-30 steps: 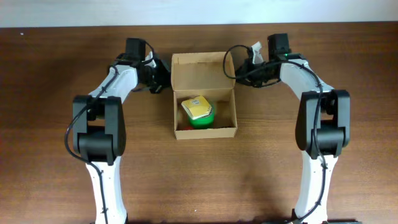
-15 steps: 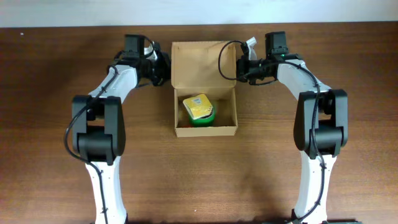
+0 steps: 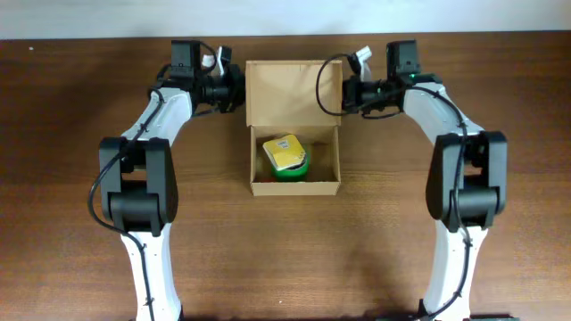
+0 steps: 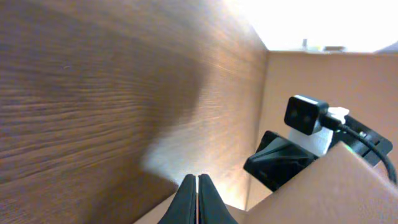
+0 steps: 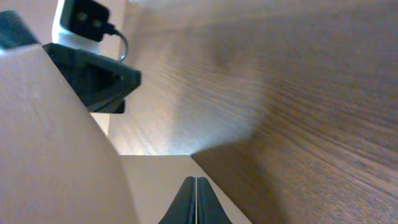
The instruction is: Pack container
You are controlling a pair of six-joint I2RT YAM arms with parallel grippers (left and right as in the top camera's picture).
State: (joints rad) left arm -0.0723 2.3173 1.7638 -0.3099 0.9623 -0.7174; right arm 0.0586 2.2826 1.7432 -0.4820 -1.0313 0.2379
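Observation:
The tan cardboard container (image 3: 294, 186) sits at the table's middle with its flap lid (image 3: 293, 89) standing up at the back. A green tub with a squarish yellow packet on top lies inside. My left gripper (image 3: 239, 94) is shut at the lid's left edge, and my right gripper (image 3: 343, 94) is shut at its right edge. In the left wrist view the shut fingers (image 4: 197, 186) rest against cardboard (image 4: 348, 186). In the right wrist view the shut fingers (image 5: 196, 186) lie on a cardboard panel (image 5: 56, 143). I cannot tell whether either pinches the lid.
The brown wooden table (image 3: 80, 134) runs to a white wall edge at the back. Each wrist view shows the opposite arm's wrist across the lid: the right one (image 4: 308, 115) and the left one (image 5: 93, 74).
Both grippers have moved toward the table's far edge. The flap lid between them has swung with them and now looks taller in the overhead view.

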